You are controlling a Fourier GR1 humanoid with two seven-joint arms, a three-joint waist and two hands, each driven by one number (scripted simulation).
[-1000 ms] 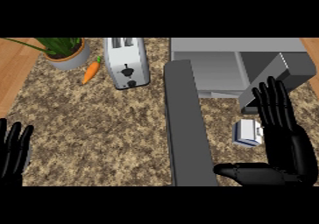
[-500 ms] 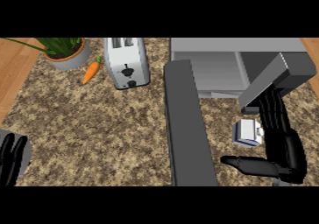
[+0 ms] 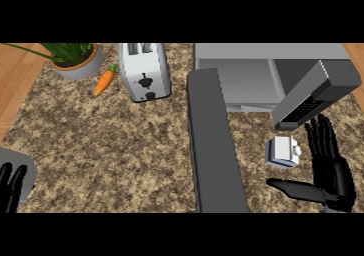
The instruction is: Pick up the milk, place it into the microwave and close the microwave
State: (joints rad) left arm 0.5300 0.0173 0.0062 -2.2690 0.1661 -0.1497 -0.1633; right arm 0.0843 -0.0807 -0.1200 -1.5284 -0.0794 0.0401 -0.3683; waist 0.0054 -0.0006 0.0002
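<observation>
You are looking down on a speckled brown granite counter (image 3: 118,145), rough and mottled, with warm wooden floor showing at the 10 o'clock and 2 o'clock corners. The milk (image 3: 282,152) is a small boxy carton, white with blue sides, lying on the counter at about 4 o'clock from centre, just outside the microwave (image 3: 248,75). That microwave is a smooth grey box at 1 o'clock, its cavity open and its dark control panel jutting out at an angle above the carton.

Your right hand (image 3: 331,172), matt black, stands just right of the milk at 4 o'clock: fingers straight and slightly spread, thumb stuck out toward the left below the carton, nothing pinched. You cannot tell whether the fingers touch the carton.

Your left hand (image 3: 8,187) rests at 8 o'clock by the edge, fingers straight and together.

The microwave's open door, a long dark grey bar (image 3: 213,150), runs down the middle. At 11 o'clock sit a shiny metal toaster (image 3: 144,71), a tapered orange carrot (image 3: 104,82) and a leafy plant in a round pot (image 3: 78,62).
</observation>
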